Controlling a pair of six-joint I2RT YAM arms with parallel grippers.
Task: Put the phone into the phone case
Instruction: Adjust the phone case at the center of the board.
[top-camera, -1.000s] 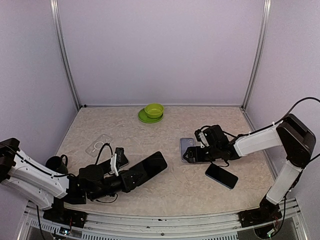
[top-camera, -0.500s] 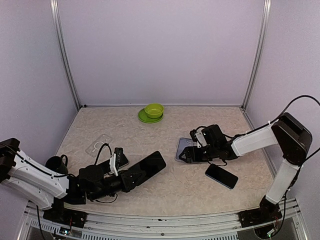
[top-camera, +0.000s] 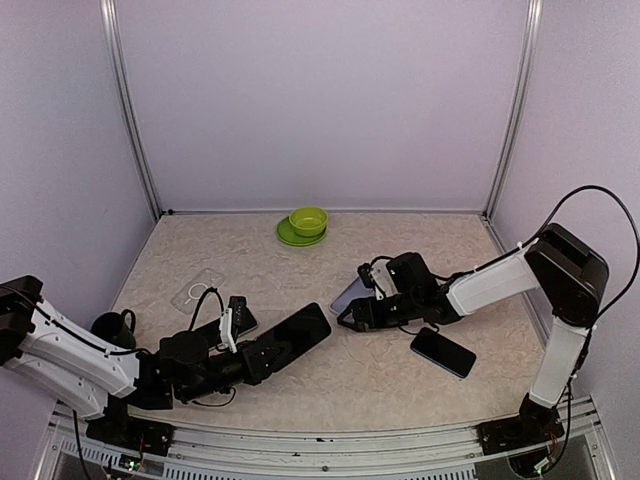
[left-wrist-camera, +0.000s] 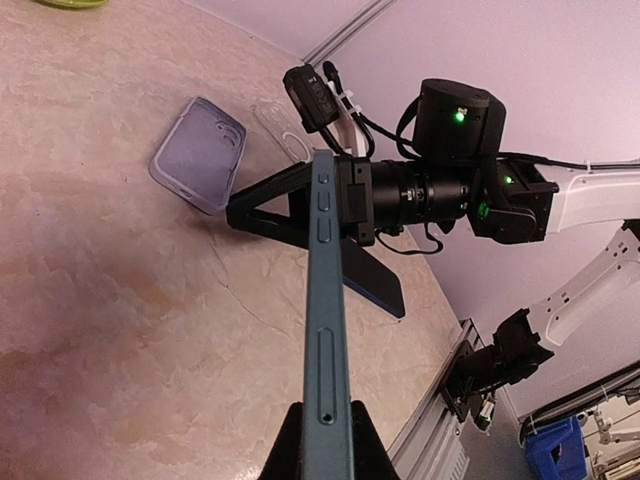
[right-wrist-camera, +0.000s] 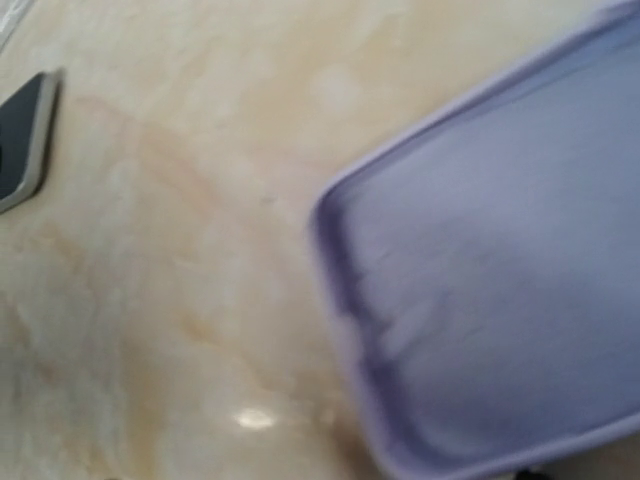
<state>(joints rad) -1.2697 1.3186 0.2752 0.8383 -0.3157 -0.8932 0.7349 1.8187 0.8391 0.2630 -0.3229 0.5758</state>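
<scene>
My left gripper (left-wrist-camera: 325, 425) is shut on a dark phone (left-wrist-camera: 322, 300), held edge-up and slanting over the table (top-camera: 295, 333). The lavender phone case (top-camera: 350, 293) lies flat on the table, at the tips of my right gripper (top-camera: 352, 312). The jaws stand wide about its near end. In the left wrist view the phone case (left-wrist-camera: 197, 153) lies just beyond the held phone's far end, with the right gripper (left-wrist-camera: 235, 207) behind it. In the right wrist view the blurred phone case (right-wrist-camera: 500, 290) fills the right side, and my own fingers are hidden.
A second dark phone (top-camera: 443, 352) lies flat below the right arm. A clear case (top-camera: 197, 292) and a small dark phone (top-camera: 243, 318) sit at the left, near a black mug (top-camera: 112, 328). A green bowl on a plate (top-camera: 308, 220) stands at the back.
The right gripper has moved left toward the held phone, taking the lavender case with it and turning it flat on the table. The left arm and its phone have stayed put.
</scene>
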